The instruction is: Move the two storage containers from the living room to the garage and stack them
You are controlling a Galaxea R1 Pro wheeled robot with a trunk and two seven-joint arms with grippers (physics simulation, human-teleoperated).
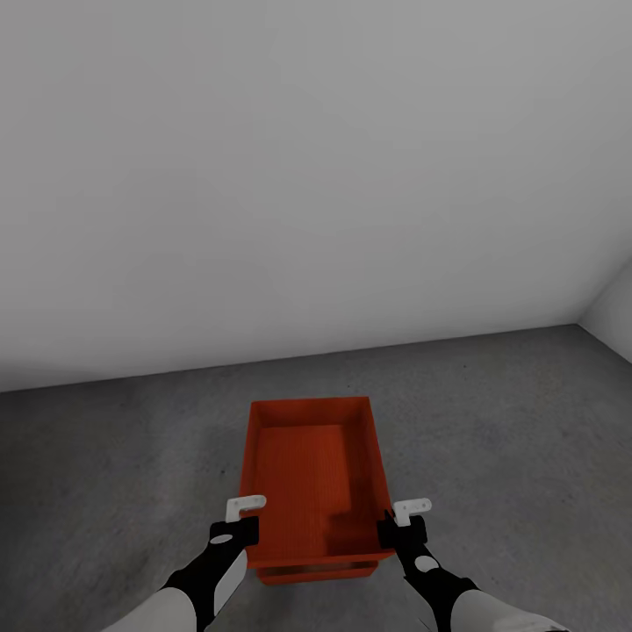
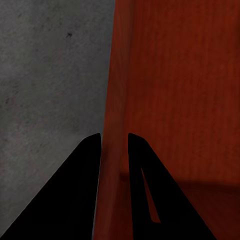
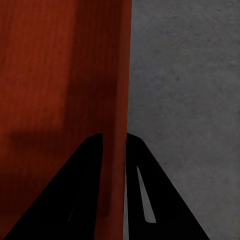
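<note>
An orange-red open-top storage container (image 1: 307,474) lies lengthwise in front of me over the dark grey concrete floor (image 1: 114,456) of the garage. My left gripper (image 1: 246,527) is shut on its left wall near the near end, one finger on each side of the rim (image 2: 116,100). On the opposite wall (image 3: 122,75) my right gripper (image 1: 391,527) is shut the same way. A narrow orange-red strip (image 1: 312,573) shows just under the near rim; I cannot tell whether it belongs to this container or to another one beneath. The bin is empty inside.
A plain white-grey wall (image 1: 307,175) stands a short way beyond the container. It meets a side wall (image 1: 614,316) at the far right corner. Bare speckled concrete (image 2: 45,75) spreads on both sides of the bin (image 3: 190,75).
</note>
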